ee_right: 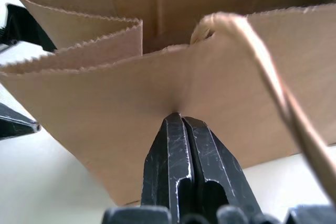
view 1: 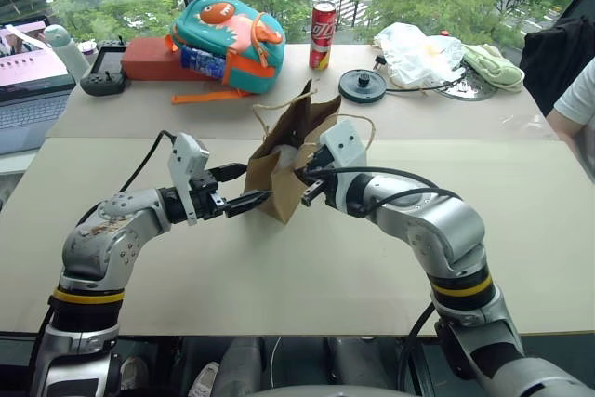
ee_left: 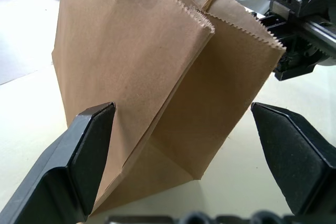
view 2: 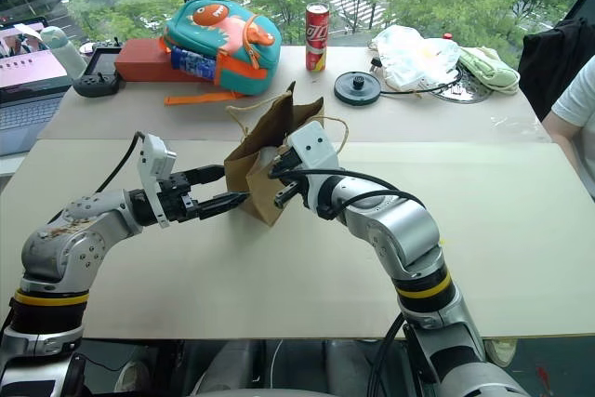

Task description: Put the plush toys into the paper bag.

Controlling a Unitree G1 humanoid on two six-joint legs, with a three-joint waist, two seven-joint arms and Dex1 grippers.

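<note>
Beyond the window lies greenery, and below it a wide beige table (view 1: pixel 307 267) carries everything; going from big to small, a teal-and-orange fish backpack (view 1: pixel 226 42) sits at the far edge, with a white plastic bag (view 1: pixel 418 51) and a red can (view 1: pixel 322 35) further along that edge. Nearer the robot stands the paper bag (view 1: pixel 290 157), upright but creased, its mouth partly open and something pale showing inside it in the head views; whether that is one of the plush toys I cannot tell. The left end effector (ee_left: pixel 184 145) stands wide open and holds nothing, its fingers (ee_left: pixel 86 145) straddling the bag's lower corner without a visible grip. The right end effector (ee_right: pixel 181 121) is fully closed, its tip pinching the bag's side wall, with a twisted loop handle (ee_right: pixel 262 61) just beside it. The risk, as I judge it, is that the bag is held only by a pinch of its wall: a pull from the closed right tip could tip or slide the light bag, or crumple the mouth shut. Closing the left fingers on the folded corner could also tear the paper.
</note>
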